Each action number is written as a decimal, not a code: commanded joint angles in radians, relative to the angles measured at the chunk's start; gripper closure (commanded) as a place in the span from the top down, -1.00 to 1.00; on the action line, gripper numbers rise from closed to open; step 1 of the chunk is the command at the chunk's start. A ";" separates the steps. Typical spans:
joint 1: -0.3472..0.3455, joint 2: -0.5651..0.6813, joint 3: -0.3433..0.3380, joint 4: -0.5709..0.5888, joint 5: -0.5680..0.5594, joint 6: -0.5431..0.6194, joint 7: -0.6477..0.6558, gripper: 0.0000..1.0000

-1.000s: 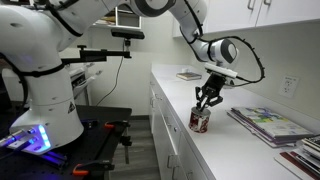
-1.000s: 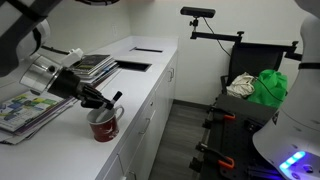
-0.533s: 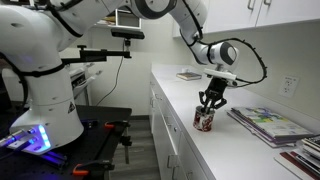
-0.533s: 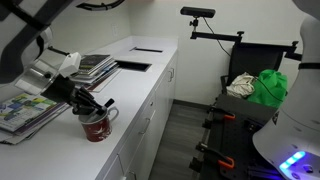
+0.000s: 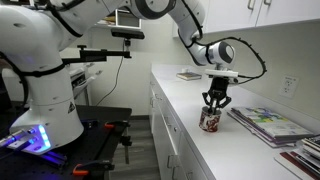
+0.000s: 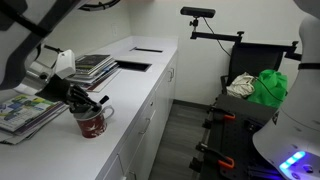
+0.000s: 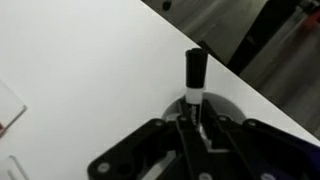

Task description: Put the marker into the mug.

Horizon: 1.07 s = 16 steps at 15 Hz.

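Fingers [image 7: 228,130] pinch the marker [image 7: 194,72], black with a whitish band, pointing to 12 o'clock in the wrist view. Gripper [image 5: 214,99] and mug [image 5: 211,121] just beneath have slid toward the magazines [image 5: 265,125] at 3 o'clock.

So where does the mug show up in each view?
Exterior view: the mug sits right of centre on the counter.
Exterior view: the mug is lower left, near the counter's edge.
Wrist view: its grey rim is visible behind the marker and gripper.
Shared landmark: the gripper directly above the mug.
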 commanded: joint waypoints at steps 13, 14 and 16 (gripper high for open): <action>-0.083 -0.248 0.067 -0.228 0.002 0.056 -0.396 1.00; -0.104 -0.283 0.075 -0.266 0.018 0.064 -0.427 1.00; -0.149 -0.363 0.085 -0.353 0.060 0.088 -0.467 1.00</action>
